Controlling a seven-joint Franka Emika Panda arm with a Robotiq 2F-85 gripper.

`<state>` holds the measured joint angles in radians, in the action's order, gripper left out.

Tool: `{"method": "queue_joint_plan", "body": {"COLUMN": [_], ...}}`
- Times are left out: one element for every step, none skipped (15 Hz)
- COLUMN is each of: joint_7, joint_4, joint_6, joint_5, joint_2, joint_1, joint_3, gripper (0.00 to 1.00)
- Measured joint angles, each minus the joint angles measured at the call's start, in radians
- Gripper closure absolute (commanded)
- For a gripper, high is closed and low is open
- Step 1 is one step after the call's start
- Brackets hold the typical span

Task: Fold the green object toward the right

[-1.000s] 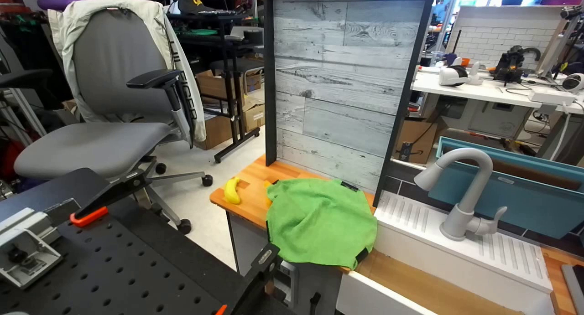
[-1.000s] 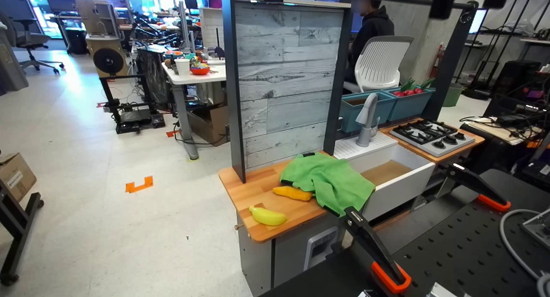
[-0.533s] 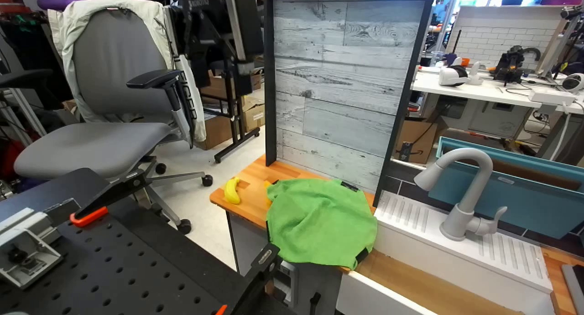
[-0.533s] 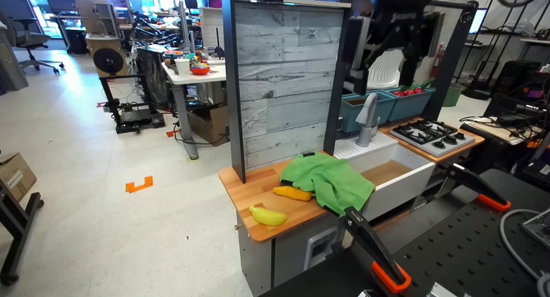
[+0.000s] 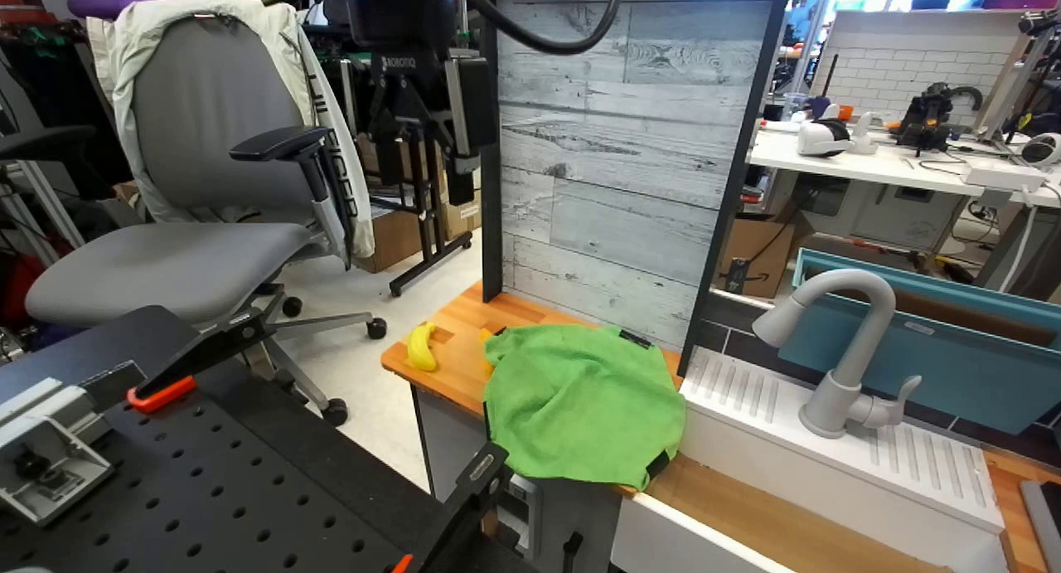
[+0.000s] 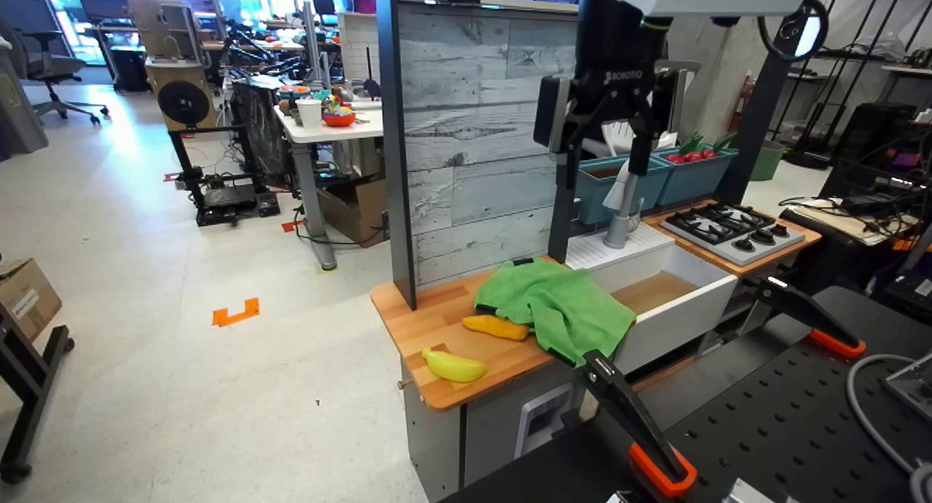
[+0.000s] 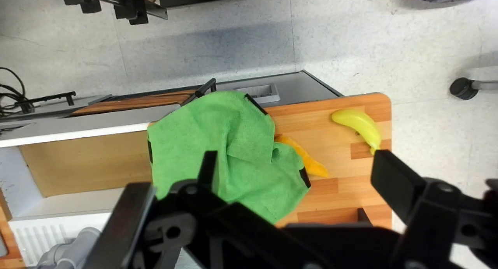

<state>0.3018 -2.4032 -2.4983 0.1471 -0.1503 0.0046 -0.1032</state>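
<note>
The green object, a wrinkled lime-green cloth (image 5: pixel 584 403) with black edge patches, lies spread over the wooden board in both exterior views (image 6: pixel 557 306). In the wrist view the cloth (image 7: pixel 233 144) overhangs toward the sink basin and has a crease near its middle. It partly covers an orange carrot-like toy (image 6: pixel 496 327). My gripper (image 6: pixel 603 172) is wide open and empty, pointing down, high above the board and cloth in both exterior views (image 5: pixel 424 183). In the wrist view its fingers (image 7: pixel 295 160) stand far apart, one over the cloth, the other near the banana.
A yellow toy banana (image 6: pixel 454 366) lies near the end of the wooden board (image 6: pixel 429 321). A tall grey wood-look panel (image 6: pixel 484 146) rises behind the board. The grey faucet (image 5: pixel 845 349) and sink stand beside the cloth. Black clamps (image 6: pixel 633 416) are at the front.
My arm and open gripper have come into view from above and moved down over the counter. The cloth, banana and carrot-like toy have not moved.
</note>
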Motion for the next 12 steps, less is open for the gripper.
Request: {"method": "queue_joint_plan", "body": {"joint_7": [0.004, 0.011, 0.016, 0.024, 0.035, 0.05, 0.066, 0.087, 0.11, 0.133, 0.154, 0.173], "joint_4": [-0.001, -0.003, -0.004, -0.003, -0.001, 0.004, 0.012, 0.023, 0.038, 0.055, 0.076, 0.101], "joint_6": [-0.002, -0.018, -0.043, -0.072, -0.106, -0.141, -0.174, -0.207, -0.239, -0.265, -0.287, -0.301], "joint_5": [-0.001, -0.009, -0.023, -0.039, -0.056, -0.069, -0.078, -0.082, -0.083, -0.083, -0.083, -0.083], "joint_2": [0.0, -0.002, -0.009, -0.021, -0.039, -0.062, -0.089, -0.12, -0.154, -0.19, -0.228, -0.267], "joint_1": [0.005, 0.008, 0.01, 0.011, 0.013, 0.017, 0.024, 0.034, 0.047, 0.064, 0.083, 0.104], "joint_3": [0.006, 0.011, 0.015, 0.019, 0.022, 0.025, 0.03, 0.037, 0.047, 0.06, 0.077, 0.095], "gripper": [0.0, 0.0, 0.0, 0.0, 0.0, 0.0, 0.0, 0.0, 0.0, 0.0, 0.0, 0.0]}}
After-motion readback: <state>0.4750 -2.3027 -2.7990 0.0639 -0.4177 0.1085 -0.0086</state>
